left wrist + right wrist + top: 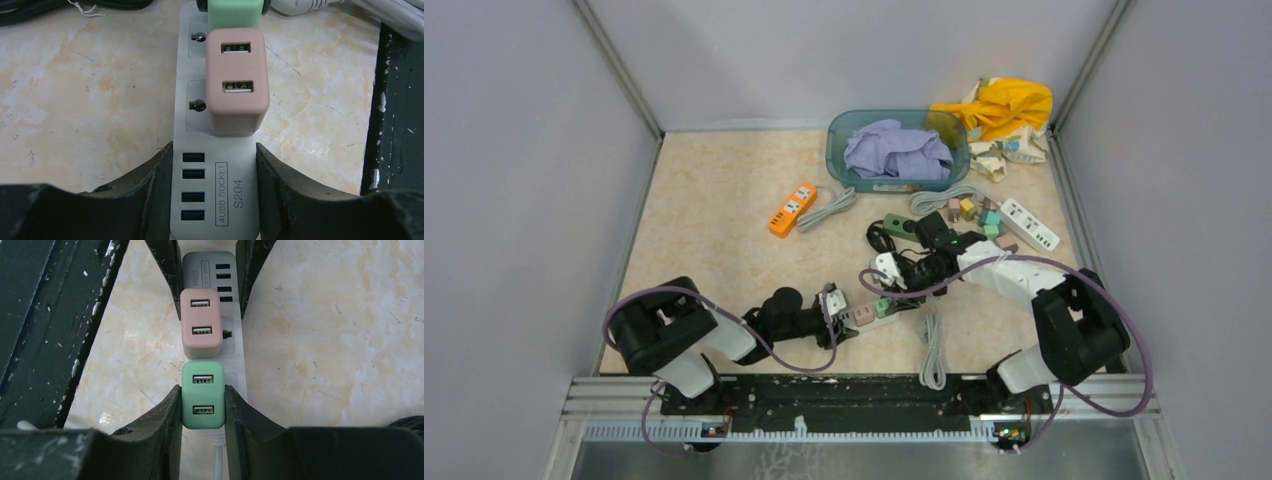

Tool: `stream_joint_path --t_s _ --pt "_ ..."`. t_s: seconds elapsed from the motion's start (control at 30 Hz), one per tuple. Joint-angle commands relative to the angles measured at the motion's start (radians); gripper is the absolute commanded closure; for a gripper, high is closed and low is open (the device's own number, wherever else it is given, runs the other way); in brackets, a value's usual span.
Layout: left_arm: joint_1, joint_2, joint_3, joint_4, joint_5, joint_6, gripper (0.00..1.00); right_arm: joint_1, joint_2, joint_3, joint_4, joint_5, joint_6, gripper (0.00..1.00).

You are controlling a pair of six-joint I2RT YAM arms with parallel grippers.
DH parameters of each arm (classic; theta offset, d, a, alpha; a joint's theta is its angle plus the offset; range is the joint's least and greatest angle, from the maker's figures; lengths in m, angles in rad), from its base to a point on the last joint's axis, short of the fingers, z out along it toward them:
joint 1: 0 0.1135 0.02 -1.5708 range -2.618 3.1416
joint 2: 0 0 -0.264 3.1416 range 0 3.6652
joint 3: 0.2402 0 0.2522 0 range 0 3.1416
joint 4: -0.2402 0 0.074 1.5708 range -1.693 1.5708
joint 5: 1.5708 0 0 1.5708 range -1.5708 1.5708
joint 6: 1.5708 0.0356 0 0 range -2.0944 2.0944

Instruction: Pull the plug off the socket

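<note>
Shows the white power strip (pixel 220 227) lying flat at about six o'clock on the worktop (pixel 714 230), close to the near edge. Carries two cube plugs side by side: a pink plug (pixel 237 82) and, at twelve o'clock from it in the left wrist view, a green plug (pixel 202 395).

Clamps the strip's USB end with the left hand (pixel 214 152), with fingers set against both long edges, pinning it down. Pinches the green plug with the right hand (pixel 202 390), with pads pressed onto its two side faces, just beside the pink plug.

Likely handles as a light, rigid, smooth plastic block: no give under the pads, and some risk of slipping off the glossy, rounded sides. Calls for a hold on the flat flanks, squarely across the middle and low towards the strip face, much as now. Expect stiff resistance from the socket contacts, then a sudden release. Pull straight out along the pins, not tilted, so as not to bend them or lever the strip. Needs the left hand's clamp to stop the light strip from lifting with the plug. Mind the thin white cord (pixel 218 460) leaving at six o'clock in the right wrist view.
</note>
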State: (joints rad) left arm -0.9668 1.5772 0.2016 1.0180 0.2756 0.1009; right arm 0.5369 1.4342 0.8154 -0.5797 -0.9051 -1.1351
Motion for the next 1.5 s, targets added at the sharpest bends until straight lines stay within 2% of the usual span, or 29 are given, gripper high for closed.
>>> stream_joint_path --t_s 0.0,0.1,0.2,0.37,0.47,0.67,0.9,0.97,1.1,1.17,1.47 --pt "-0.005 0.003 0.001 -0.01 0.044 -0.014 0.99 -0.029 -0.004 0.014 -0.032 -0.126 -0.23 1.0" --pt "-0.006 0.007 0.001 -0.004 0.046 -0.019 0.99 -0.026 0.013 0.025 -0.096 -0.158 -0.301 1.0" --pt "-0.004 0.02 0.001 0.012 0.053 -0.024 0.99 0.007 0.003 0.01 -0.092 -0.173 -0.325 1.0" --pt "-0.004 0.035 0.012 0.014 0.059 -0.026 0.99 0.058 -0.021 0.001 0.088 -0.175 -0.067 1.0" --pt "-0.005 0.03 0.011 0.007 0.055 -0.026 0.99 0.052 -0.019 0.027 0.094 -0.128 -0.02 1.0" --pt "-0.003 0.025 0.01 -0.005 0.053 -0.017 0.99 -0.039 -0.018 0.035 -0.011 -0.168 -0.159 1.0" --pt "0.0 0.023 0.012 -0.004 0.056 -0.015 0.99 -0.048 -0.026 0.004 -0.111 -0.23 -0.361 1.0" --pt "0.0 0.026 0.013 -0.005 0.058 -0.017 0.99 -0.035 -0.033 -0.006 -0.096 -0.252 -0.352 1.0" --pt "0.0 0.031 0.019 -0.005 0.062 -0.017 0.99 0.017 -0.05 -0.008 0.031 -0.218 -0.156 1.0" --pt "0.0 0.03 0.019 -0.004 0.062 -0.017 0.99 0.018 -0.047 0.009 0.039 -0.205 -0.114 1.0" --pt "0.0 0.026 0.016 -0.015 0.06 -0.015 0.99 -0.063 -0.019 0.113 -0.21 -0.137 -0.295 1.0"
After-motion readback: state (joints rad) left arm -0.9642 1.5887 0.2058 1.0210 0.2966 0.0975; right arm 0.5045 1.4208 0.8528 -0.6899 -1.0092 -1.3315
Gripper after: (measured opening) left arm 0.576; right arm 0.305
